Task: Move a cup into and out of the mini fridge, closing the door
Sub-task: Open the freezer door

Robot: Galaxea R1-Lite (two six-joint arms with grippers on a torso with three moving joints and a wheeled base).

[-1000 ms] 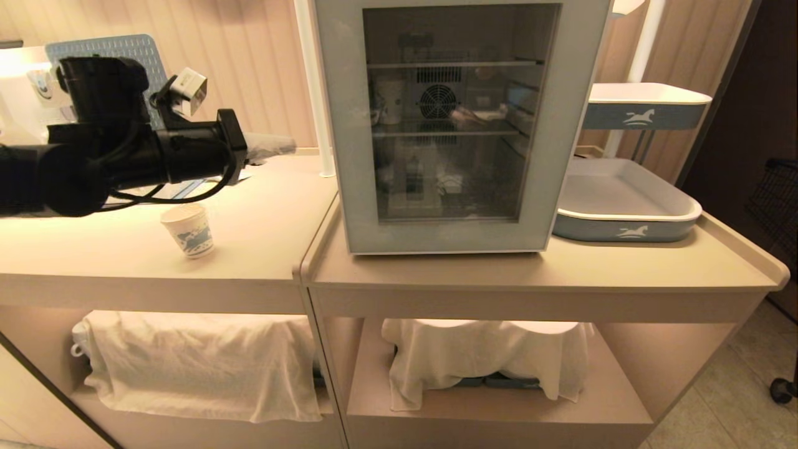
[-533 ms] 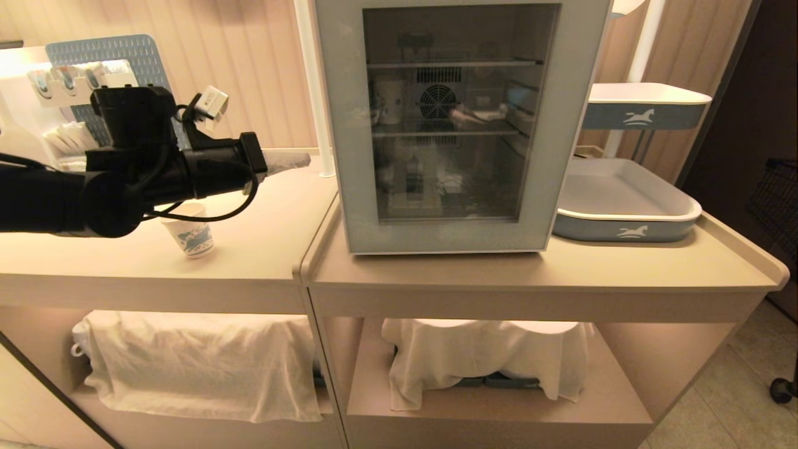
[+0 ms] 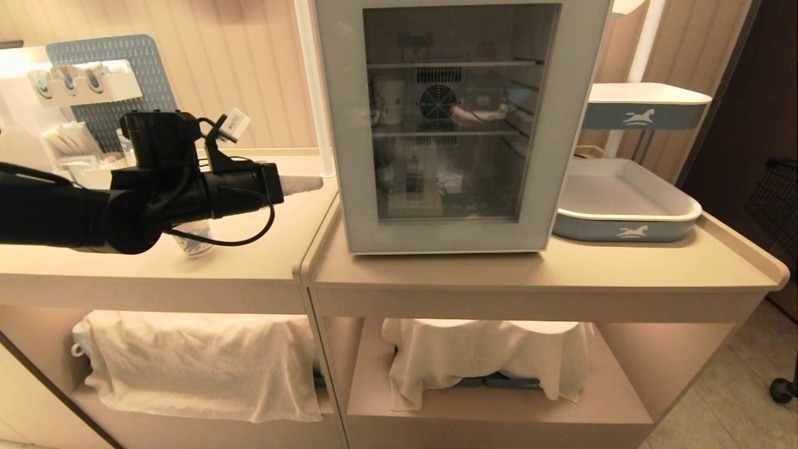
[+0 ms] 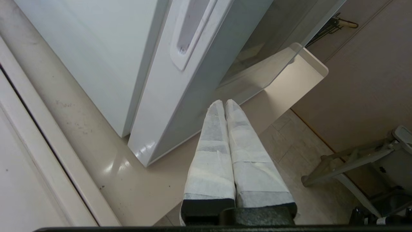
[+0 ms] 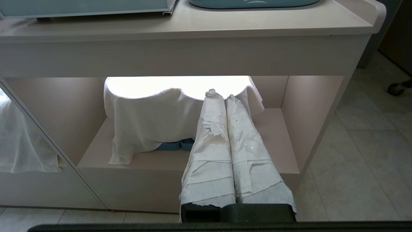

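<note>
Both grippers are pressed shut and empty: left gripper point(image 3: 315, 183), mid-left of the frame, nears the closed door point(image 3: 458, 125) of the mini fridge point(image 4: 96, 54), so opening comes next; cup point(image 3: 194, 244) waits on the counter behind the arm.

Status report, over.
Left gripper shut, empty, beside closed fridge door. Right gripper shut, parked low. Cup on counter behind left arm.

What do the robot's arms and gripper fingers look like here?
The left arm is matte black and tubular, with a black cable looping beneath the wrist. A boxy black module sits on top. Both the left gripper and the right gripper have long tapered fingers wrapped in white tape.
</note>
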